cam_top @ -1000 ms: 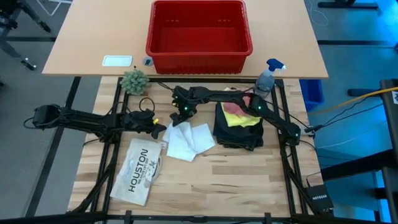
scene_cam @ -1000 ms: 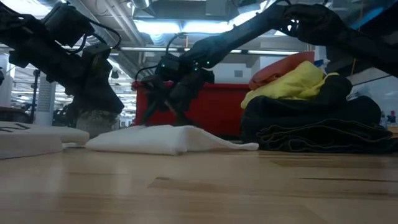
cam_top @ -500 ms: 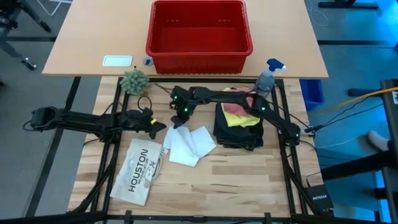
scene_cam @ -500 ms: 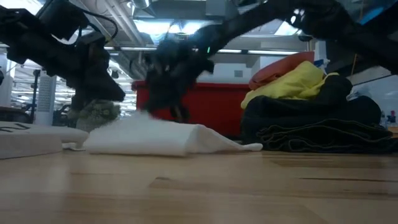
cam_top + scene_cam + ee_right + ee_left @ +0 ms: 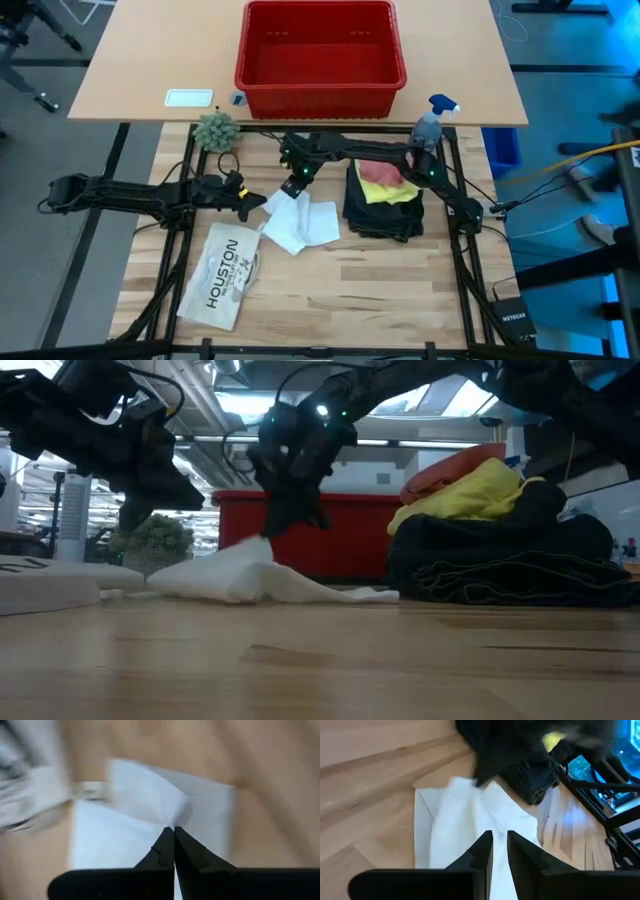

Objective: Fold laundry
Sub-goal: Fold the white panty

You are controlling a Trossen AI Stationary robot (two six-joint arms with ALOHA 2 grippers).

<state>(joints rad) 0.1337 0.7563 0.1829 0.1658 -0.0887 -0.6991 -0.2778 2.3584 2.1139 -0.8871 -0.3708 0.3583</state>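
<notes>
- Nearest the table's front edge: flat white item printed "HOUSTON" (image 5: 223,277).
- Mid-table: white cloth (image 5: 300,222), one corner pinched and lifted by right gripper (image 5: 291,186), fingers clamped together.
- Just left: left gripper (image 5: 250,206), fingers narrowly parted, perhaps on the cloth's edge.
- Right: dark trousers (image 5: 385,217), yellow T-shirt (image 5: 385,190) piled on top.
- Farthest: red basket (image 5: 319,92).

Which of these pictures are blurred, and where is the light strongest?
Right wrist view: the small white cloth is smeared by motion blur behind the right gripper. Left wrist view: the dark garment pile is blurred. Low view: bright ceiling lights glare behind the arms. High view: evenly lit.
</notes>
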